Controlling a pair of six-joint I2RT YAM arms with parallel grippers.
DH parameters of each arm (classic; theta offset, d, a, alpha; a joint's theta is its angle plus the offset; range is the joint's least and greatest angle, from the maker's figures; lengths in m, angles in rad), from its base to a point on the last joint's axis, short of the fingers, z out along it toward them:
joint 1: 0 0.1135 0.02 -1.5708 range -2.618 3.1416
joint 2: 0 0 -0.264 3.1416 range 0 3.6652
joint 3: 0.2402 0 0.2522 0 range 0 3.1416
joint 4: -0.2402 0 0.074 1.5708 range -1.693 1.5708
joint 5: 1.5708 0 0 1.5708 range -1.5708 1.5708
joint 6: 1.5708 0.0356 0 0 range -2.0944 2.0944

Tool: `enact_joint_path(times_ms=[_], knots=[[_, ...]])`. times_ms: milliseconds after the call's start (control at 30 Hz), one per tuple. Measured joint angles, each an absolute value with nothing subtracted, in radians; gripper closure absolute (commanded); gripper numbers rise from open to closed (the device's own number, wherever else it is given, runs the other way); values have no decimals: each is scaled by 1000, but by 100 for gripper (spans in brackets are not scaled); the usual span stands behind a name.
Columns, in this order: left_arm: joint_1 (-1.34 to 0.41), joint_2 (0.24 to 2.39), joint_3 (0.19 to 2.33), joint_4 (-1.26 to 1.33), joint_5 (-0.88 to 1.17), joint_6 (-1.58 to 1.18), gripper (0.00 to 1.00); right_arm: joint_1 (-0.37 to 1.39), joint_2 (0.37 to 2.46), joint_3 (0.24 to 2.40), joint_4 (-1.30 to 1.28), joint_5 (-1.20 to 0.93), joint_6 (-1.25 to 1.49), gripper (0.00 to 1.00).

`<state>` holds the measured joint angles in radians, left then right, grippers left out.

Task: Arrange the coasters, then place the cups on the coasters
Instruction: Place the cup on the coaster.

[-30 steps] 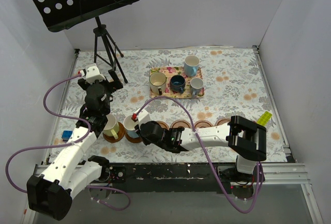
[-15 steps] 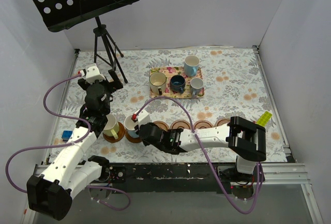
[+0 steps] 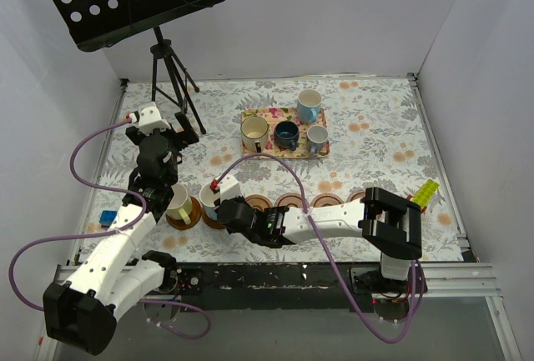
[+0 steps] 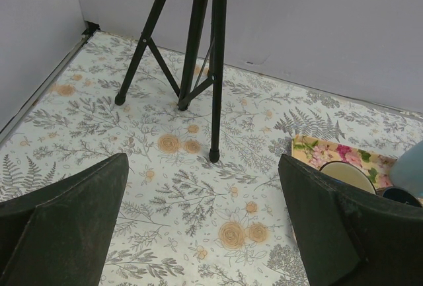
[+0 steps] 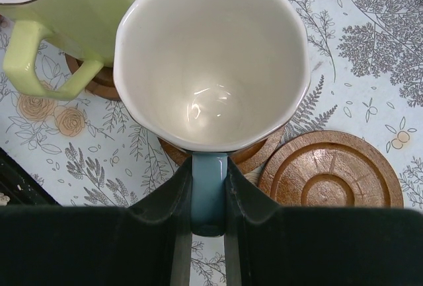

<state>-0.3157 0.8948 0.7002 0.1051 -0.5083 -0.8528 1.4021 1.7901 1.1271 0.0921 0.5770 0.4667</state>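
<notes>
The floral-cloth table (image 3: pixel 375 127), walled on three sides, has open cloth at its far right. The black tripod stand (image 4: pixel 198 35) fills the far-left corner, and the rectangular floral tray (image 3: pixel 279 112) sits far-centre. The left gripper (image 4: pixel 201 167) gapes wide and empty. The right gripper (image 5: pixel 209 187) pinches the handle of the light blue ceramic mug (image 5: pixel 211 61) over a round grooved wooden coaster (image 5: pixel 264 157). Since a second ago the right arm has edged left.

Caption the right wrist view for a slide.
Right gripper pinches the light blue mug by its handle over a coaster, beside the yellow-green mug.
</notes>
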Motion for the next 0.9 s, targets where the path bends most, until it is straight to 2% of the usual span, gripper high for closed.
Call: enact_joint_path(times_ms=[267, 367, 533, 900], knots=[[-316, 895, 700, 105, -508, -853, 2, 1410, 1795, 1149, 46, 604, 521, 99], [-316, 895, 700, 105, -508, -853, 2, 1414, 1811, 1171, 30, 620, 525, 87], [-316, 895, 700, 105, -508, -853, 2, 1415, 1828, 1196, 12, 635, 533, 74], [-316, 894, 700, 105, -508, -853, 2, 1416, 1828, 1196, -6, 645, 547, 54]])
